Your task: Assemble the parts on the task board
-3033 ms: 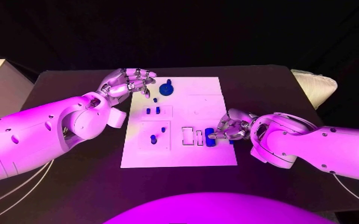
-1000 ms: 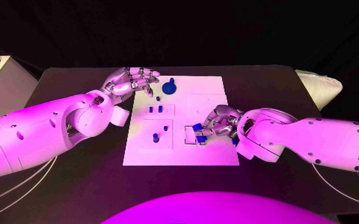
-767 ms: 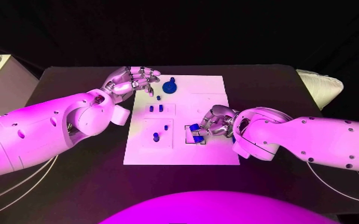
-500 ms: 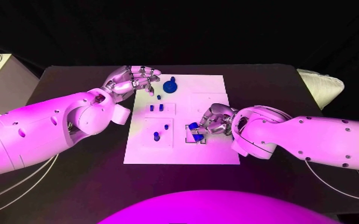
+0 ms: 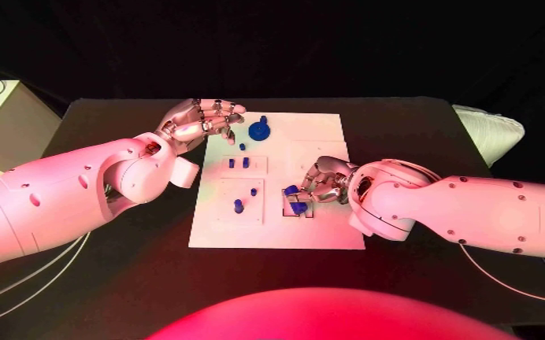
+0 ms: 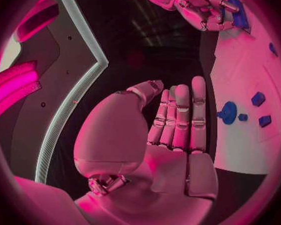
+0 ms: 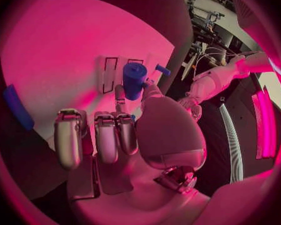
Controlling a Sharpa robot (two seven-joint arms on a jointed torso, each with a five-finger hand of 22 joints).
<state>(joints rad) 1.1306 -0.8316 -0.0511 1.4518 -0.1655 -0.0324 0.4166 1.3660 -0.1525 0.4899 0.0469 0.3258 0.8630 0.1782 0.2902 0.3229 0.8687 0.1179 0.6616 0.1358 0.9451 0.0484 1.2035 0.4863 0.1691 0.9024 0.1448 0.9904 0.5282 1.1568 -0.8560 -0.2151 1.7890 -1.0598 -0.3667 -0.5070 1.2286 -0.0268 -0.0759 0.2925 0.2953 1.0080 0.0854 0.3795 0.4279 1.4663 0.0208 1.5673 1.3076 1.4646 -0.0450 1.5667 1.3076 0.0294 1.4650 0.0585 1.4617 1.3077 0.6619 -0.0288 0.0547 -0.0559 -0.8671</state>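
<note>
Carried inward from the task board (image 5: 324, 234) edge, right hand (image 5: 321, 182) pinches the small blue part (image 7: 133, 80) over the slots, likely light, rigid, best gripped by its sides; left hand (image 5: 200, 123) hovers spread, empty.

Robotics lab, black table (image 5: 136, 277) against black backdrop, white task board (image 5: 318, 131), cluttered equipment racks (image 7: 206, 15) behind

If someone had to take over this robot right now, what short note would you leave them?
Right hand: holds a blue part over the slots near the task board's front edge.
Left hand: holds nothing, fingers apart, at the board's far left corner.
On the board: a round blue piece at the far end, two small pieces mid-left, and pieces in the left front block.
Left to do: seat the held part; whether the others are fully seated is unclear.
</note>
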